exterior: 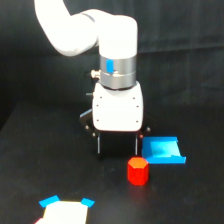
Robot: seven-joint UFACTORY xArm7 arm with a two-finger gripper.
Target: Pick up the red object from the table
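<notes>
The red object [137, 171] is a small bright red-orange faceted block standing on the black table [190, 200], a little right of centre. My gripper [117, 145] hangs from the white arm just behind it and slightly toward the exterior view's left. Its two dark fingers [98, 144] point down, spread apart with nothing between them, so it is open. The block sits in front of the right finger, apart from it.
A flat blue piece [163, 150] lies just behind and right of the red block. A white piece with blue corners [66, 210] sits at the bottom edge on the left. Black wrinkled cloth [190, 50] hangs behind the table.
</notes>
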